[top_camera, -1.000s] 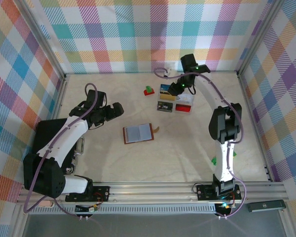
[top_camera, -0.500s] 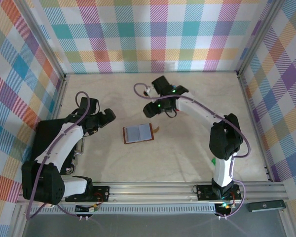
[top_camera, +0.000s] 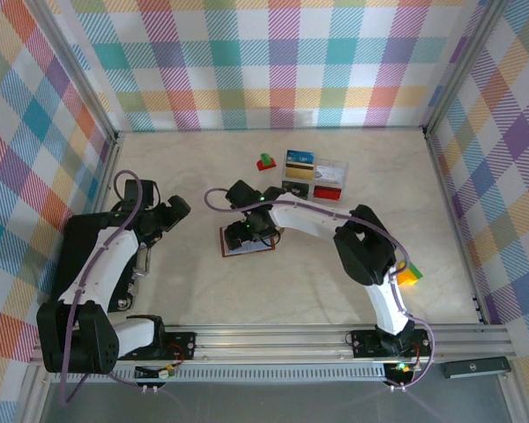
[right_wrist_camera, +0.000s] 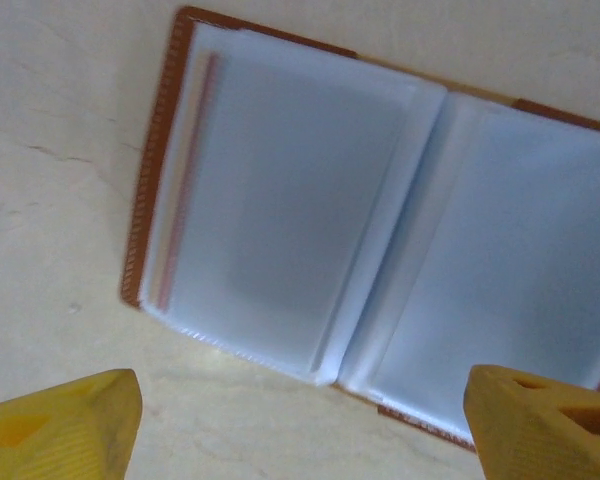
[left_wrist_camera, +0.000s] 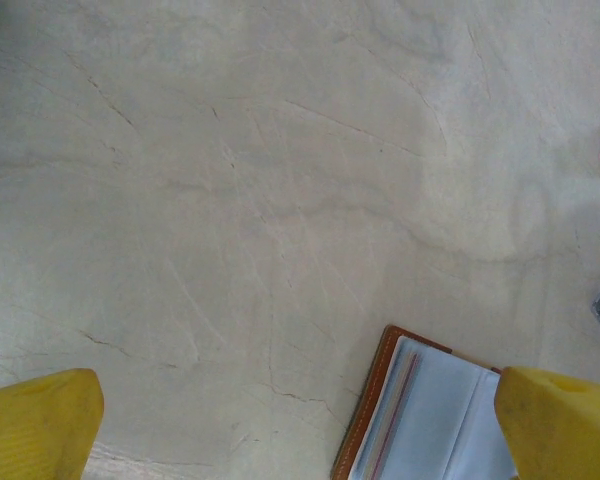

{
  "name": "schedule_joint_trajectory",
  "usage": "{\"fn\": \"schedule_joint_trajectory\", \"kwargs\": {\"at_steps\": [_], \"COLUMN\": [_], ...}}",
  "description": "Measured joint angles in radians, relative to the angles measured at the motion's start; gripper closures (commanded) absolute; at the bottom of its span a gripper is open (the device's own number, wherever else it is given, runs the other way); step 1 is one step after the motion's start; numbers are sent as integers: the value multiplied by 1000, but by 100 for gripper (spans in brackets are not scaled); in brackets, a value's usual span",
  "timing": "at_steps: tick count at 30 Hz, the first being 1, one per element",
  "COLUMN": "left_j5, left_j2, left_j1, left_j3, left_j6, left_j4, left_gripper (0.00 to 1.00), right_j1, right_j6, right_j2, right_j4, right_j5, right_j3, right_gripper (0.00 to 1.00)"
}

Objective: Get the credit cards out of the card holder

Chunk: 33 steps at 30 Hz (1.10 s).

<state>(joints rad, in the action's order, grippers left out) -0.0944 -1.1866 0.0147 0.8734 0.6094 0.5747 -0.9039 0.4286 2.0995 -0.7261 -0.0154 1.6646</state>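
Table is carrying a yellow-green block at its 4 o'clock side, nearest the bases and just beside the right arm.

Further in, the left tool is hovering at the 9 o'clock side of the table, well apart from the card holder. In its wrist view the left tool is standing wide, yellow fingertips at the two bottom corners and nothing between them. One corner of the card holder is showing at 5 o'clock.

The card holder is lying open and flat near the table centre, brown border around bluish-grey pockets. The right tool is hanging right over its 10 o'clock part. In the right wrist view the right tool is spread wide, fingertips low at both corners and gripping nothing, with the card holder lying below them. A thin reddish edge is running along the pocket at 9 o'clock. Cannot tell whether credit cards are sitting inside.

At 1 o'clock from the holder, toward the far wall, a dark flat piece and a red flat piece are lying side by side. Just beyond them are sitting a red-and-green block, a blue-and-yellow card and a clear box.
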Motion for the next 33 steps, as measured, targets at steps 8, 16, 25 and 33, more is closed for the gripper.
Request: {"fn": "schedule_joint_trajectory", "kwargs": {"at_steps": [8, 16, 25, 33], "left_j5": [-32, -72, -122, -176], "left_j2": [0, -12, -42, -75], "left_j1": [-4, -4, -5, -4], "left_j3": [-2, -2, -2, -1], "left_j6": [0, 0, -5, -8], "left_j4": [0, -1, -2, -5], "left_gripper": [0, 0, 1, 6], "right_j1": [0, 0, 0, 6], "right_j6": [31, 32, 32, 36], "right_j2": [98, 161, 164, 154], "right_j4": [-34, -84, -91, -74], "right_j5": [-26, -37, -56, -82], "right_j3": [102, 168, 168, 140], "right_gripper": [16, 16, 21, 33]}}
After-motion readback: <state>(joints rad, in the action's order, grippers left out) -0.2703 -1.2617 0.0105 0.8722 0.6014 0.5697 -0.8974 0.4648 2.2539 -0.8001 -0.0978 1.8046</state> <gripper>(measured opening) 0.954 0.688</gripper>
